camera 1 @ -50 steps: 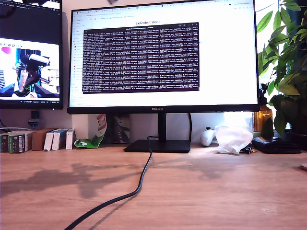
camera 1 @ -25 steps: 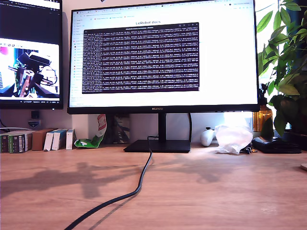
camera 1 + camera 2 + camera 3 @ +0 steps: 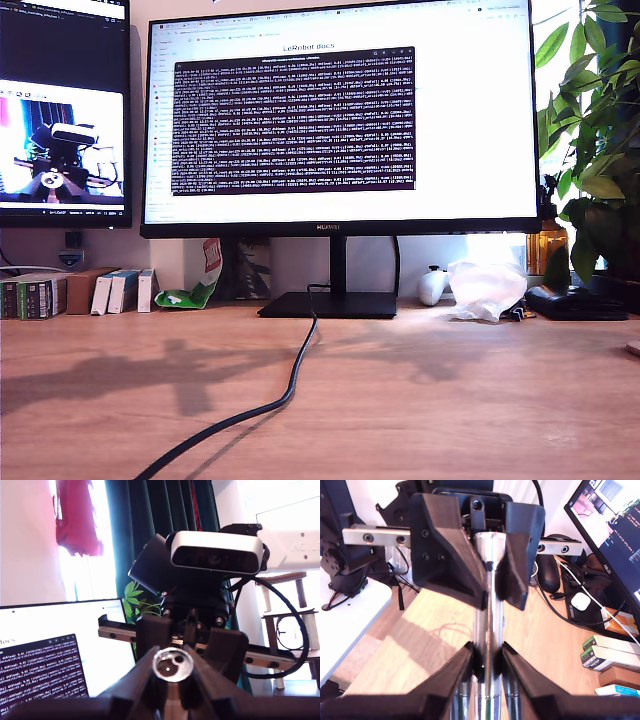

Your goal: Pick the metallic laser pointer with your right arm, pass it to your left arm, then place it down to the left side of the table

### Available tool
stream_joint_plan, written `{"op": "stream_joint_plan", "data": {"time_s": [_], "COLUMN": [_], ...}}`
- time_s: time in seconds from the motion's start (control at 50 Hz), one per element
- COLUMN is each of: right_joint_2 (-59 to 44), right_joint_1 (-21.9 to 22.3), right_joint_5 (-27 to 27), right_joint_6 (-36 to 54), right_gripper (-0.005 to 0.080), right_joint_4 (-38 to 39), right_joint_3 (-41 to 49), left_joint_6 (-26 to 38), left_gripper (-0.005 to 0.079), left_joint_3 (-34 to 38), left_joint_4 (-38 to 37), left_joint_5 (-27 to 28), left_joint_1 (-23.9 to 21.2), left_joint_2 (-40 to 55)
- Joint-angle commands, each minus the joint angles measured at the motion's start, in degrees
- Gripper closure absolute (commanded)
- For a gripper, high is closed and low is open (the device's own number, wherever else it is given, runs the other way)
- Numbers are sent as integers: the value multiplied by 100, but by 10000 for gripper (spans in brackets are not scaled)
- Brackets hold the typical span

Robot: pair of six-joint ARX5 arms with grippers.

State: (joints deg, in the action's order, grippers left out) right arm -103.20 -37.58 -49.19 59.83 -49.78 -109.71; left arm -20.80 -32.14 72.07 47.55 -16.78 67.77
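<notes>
The metallic laser pointer (image 3: 487, 630) hangs in the air between my two grippers, which face each other. My second gripper (image 3: 487, 657) is shut on the silver shaft. My first gripper (image 3: 496, 600) clamps the wider end from the opposite side. In the first wrist view the round lens end (image 3: 173, 664) sits between my first gripper's own jaws, with one of the second gripper's fingers (image 3: 227, 647) and its camera (image 3: 215, 555) right behind. Neither arm nor the pointer shows in the exterior view, only shadows on the table (image 3: 450, 400).
A black cable (image 3: 290, 385) runs across the table from the large monitor (image 3: 340, 120). Small boxes (image 3: 60, 293) line the back at the exterior view's left. A crumpled white bag (image 3: 487, 290) and a plant (image 3: 595, 130) stand at its right.
The arm shadows on the table have shifted slightly. The camera picture on the side monitor has changed. Nothing on the table itself has moved.
</notes>
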Motion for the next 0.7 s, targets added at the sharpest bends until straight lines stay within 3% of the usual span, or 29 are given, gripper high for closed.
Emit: {"op": "stream_joint_plan", "data": {"time_s": [0.0, 0.1, 0.16, 0.36, 0.68], "right_joint_2": [20, 20, 20, 20, 20], "right_joint_1": [-28, -28, -35, -31, 297], "right_joint_5": [-17, -11, 57, 625, 664], "right_joint_6": [-7, -11, -52, -212, -503], "right_gripper": [654, 458, 411, 405, 390], "right_joint_4": [24, 44, 83, 133, -13], "right_joint_3": [2, 2, 2, 2, 2], "left_joint_6": [-17, -2, 92, 332, 1250], "left_gripper": [766, 766, 766, 766, 766], "left_joint_3": [11, 11, 11, 9, 9], "left_joint_4": [109, 87, 37, -232, -857], "left_joint_5": [24, 26, 24, 26, 4], "left_joint_1": [-28, -28, -26, 11, 404], "left_joint_2": [52, 52, 52, 52, 52]}}
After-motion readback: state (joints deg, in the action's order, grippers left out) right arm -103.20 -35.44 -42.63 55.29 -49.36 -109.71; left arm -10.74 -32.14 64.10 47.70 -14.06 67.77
